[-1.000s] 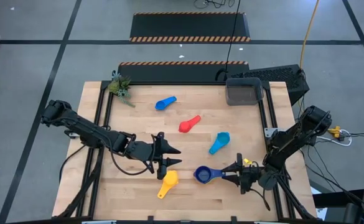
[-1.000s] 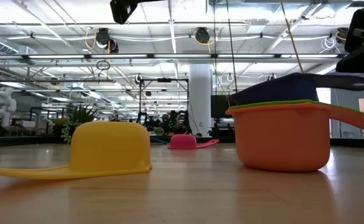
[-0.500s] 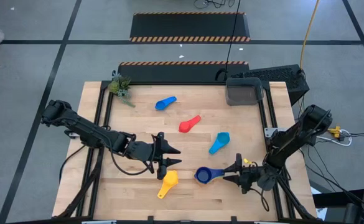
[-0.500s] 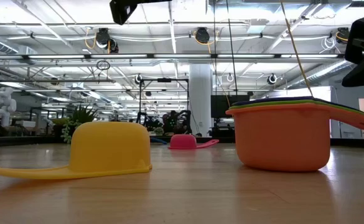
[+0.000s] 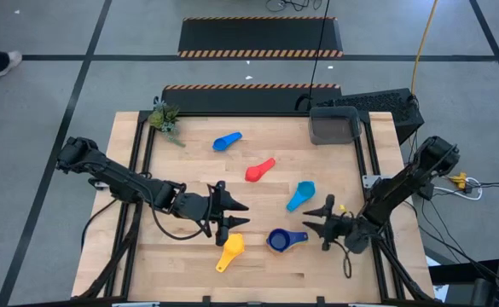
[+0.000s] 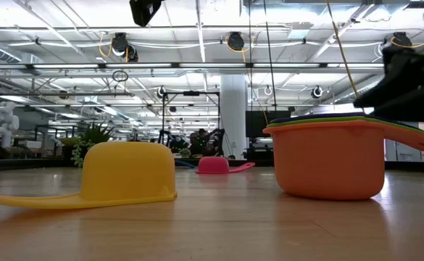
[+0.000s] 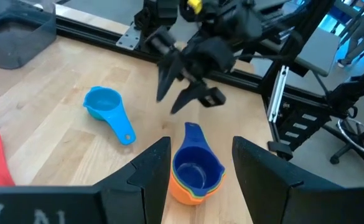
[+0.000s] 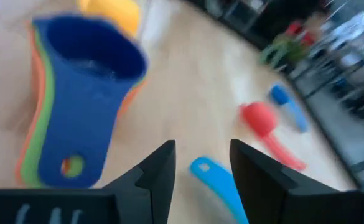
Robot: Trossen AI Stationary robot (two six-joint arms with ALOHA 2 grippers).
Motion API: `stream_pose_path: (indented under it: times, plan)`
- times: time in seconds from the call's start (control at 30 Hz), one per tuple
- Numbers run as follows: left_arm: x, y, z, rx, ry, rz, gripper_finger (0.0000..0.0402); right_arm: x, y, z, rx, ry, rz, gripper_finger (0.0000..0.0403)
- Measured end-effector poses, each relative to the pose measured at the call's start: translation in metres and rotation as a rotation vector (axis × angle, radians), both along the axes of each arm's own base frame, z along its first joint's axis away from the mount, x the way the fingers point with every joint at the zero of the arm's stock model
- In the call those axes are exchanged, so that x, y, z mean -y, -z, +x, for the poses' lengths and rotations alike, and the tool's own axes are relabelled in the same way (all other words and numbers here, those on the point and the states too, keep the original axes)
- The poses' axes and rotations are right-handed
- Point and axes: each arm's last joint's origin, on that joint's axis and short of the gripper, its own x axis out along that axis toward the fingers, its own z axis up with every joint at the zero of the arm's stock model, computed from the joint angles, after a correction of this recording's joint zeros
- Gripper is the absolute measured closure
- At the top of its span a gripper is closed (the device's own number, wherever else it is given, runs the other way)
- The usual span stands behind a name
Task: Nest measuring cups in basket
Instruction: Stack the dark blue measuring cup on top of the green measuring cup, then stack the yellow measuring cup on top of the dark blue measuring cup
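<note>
From above, the right hand (image 5: 317,226) stands with its fingers apart and holding nothing, just beside the handle of the navy cup (image 5: 278,240), which sits on top of a nested stack on the desk (image 5: 181,256). The light blue cup (image 5: 300,195) lies just past this hand, toward the basket (image 5: 333,125) at the far corner. The left hand (image 5: 237,213) hovers with parted, empty fingers; the yellow cup (image 5: 230,251) lies close on its near side, the red cup (image 5: 258,170) and the blue cup (image 5: 226,141) lie beyond it

At desk level, the yellow cup (image 6: 128,172) sits upside down with its handle flat on the wood, and the orange cup (image 6: 329,162) carries the green cup (image 6: 320,121) and navy rims inside it. A dark blurred shape of an arm shows above the stack's handle

The left wrist view shows the left hand's fingers (image 7: 152,171) wide apart, the nested stack (image 7: 196,174) right ahead between them, and the right hand (image 7: 180,84) open above it

The right wrist view shows the right hand's fingers (image 8: 159,171) apart and clear of the stack's handle (image 8: 70,163), with the light blue cup's handle (image 8: 214,176) between them farther off
</note>
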Motion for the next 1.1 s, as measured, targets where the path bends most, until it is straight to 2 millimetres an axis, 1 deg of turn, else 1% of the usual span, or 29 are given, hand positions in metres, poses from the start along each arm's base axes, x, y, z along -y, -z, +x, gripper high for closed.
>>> stream_pose_path:
  times: [0.17, 0.4, 0.53, 0.9, 1.1]
  plan:
    - [0.000, 0.000, 0.000, 0.000, 0.001, 0.002, 0.0227, 0.004, 0.002, 0.006, -0.072, -0.068, 0.089, 0.0267]
    - [0.000, 0.000, 0.000, 0.000, 0.002, 0.005, 0.0227, 0.001, 0.004, 0.006, -0.128, -0.158, 0.137, 0.0268]
    - [0.000, 0.000, 0.000, 0.000, 0.002, 0.005, 0.0227, 0.000, 0.004, 0.006, -0.136, -0.180, 0.151, 0.0268]
    - [0.000, 0.001, 0.000, -0.011, 0.002, 0.009, 0.0227, -0.001, 0.001, 0.008, -0.120, -0.208, 0.104, 0.0268]
    - [0.002, 0.002, -0.002, -0.022, 0.008, 0.015, 0.0227, -0.006, -0.011, 0.013, -0.057, -0.190, 0.033, 0.0268]
